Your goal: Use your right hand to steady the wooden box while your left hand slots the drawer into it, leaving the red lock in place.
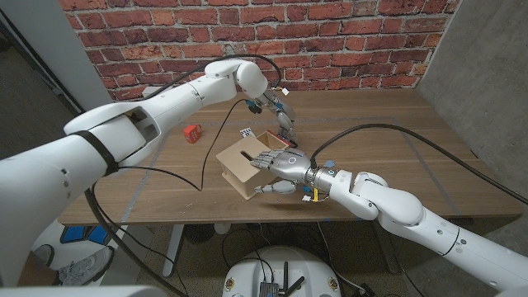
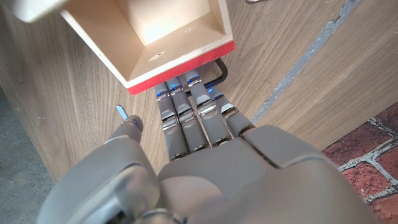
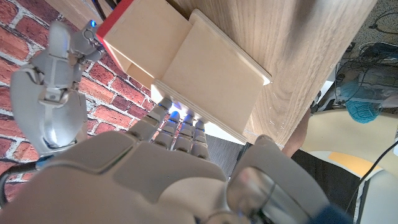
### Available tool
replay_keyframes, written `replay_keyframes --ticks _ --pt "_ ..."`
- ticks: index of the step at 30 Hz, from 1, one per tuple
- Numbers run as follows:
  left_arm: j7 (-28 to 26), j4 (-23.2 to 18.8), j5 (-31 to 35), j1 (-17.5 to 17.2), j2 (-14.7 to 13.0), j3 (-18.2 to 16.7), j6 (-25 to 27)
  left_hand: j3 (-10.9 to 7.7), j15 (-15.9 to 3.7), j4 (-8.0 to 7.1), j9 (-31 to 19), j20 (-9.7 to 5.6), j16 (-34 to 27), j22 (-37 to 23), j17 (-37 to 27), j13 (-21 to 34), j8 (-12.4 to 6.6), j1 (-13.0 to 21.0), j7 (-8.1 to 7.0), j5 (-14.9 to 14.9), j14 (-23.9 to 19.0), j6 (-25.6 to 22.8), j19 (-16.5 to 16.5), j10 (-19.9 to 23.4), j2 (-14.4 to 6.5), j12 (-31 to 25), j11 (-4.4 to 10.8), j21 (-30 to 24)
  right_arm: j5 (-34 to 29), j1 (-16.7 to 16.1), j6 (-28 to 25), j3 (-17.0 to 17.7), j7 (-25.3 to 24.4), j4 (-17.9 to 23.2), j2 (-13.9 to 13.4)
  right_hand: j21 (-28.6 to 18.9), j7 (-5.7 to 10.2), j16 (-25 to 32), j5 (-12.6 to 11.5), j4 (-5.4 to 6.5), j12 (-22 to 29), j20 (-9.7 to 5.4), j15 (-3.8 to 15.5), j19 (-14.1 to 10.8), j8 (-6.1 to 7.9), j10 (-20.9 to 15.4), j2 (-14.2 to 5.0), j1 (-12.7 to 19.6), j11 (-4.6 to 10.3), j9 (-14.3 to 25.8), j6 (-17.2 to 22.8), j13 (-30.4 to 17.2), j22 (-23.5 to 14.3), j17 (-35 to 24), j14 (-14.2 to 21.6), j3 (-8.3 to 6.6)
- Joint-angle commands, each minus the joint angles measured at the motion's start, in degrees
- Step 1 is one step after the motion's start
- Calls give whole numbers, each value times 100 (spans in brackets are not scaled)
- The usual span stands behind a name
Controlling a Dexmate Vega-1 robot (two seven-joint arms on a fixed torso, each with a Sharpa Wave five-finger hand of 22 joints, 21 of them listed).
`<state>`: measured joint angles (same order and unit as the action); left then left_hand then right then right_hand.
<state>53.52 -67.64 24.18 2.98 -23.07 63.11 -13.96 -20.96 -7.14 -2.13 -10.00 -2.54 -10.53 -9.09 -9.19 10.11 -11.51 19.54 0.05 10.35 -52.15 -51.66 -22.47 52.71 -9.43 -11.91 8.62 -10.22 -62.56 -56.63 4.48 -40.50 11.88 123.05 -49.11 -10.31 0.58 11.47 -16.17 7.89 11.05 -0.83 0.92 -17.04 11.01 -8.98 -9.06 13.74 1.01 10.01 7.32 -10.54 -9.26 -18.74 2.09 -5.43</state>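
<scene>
At the centre of the head view, the wooden box (image 1: 245,165) is sitting on the tabletop (image 1: 396,132), with the drawer (image 1: 275,141) partly slotted in at its upper right. The right hand (image 1: 279,169) is open, its straight fingers against the box. The left hand (image 2: 186,118) is hooking bent fingers around the dark handle on the drawer's red-edged front. Both pieces look like light, stiff plywood, likely to skid, so bracing the box's far side seems wise. A red lock (image 1: 192,133) is lying well apart, left of the box, and open tabletop is surrounding everything.
</scene>
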Motion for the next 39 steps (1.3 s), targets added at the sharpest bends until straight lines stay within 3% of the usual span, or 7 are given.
replay_keyframes --ticks 1,39 --pt "62 -169 -6 2 -80 2 8 -77 -456 -7 -13 -782 -42 -11 -20 13 -49 -55 -1 7 -113 -78 -62 87 7 -38 0 -24 -30 42 -16 -22 60 -23 38 -40 9 42 -38 37 27 -13 -4 -44 36 -46 -53 33 -6 33 50 -31 -27 -14 68 4" --pt "296 -631 38 -79 -258 -90 185 -285 -492 38 -18 -837 12 -12 -15 15 5 -184 -21 1 -264 -211 -187 205 46 42 12 -19 -196 156 -9 -99 363 23 65 -40 9 42 -38 37 27 -13 -4 -44 36 -46 -53 33 -6 33 50 -31 -27 -14 68 4"
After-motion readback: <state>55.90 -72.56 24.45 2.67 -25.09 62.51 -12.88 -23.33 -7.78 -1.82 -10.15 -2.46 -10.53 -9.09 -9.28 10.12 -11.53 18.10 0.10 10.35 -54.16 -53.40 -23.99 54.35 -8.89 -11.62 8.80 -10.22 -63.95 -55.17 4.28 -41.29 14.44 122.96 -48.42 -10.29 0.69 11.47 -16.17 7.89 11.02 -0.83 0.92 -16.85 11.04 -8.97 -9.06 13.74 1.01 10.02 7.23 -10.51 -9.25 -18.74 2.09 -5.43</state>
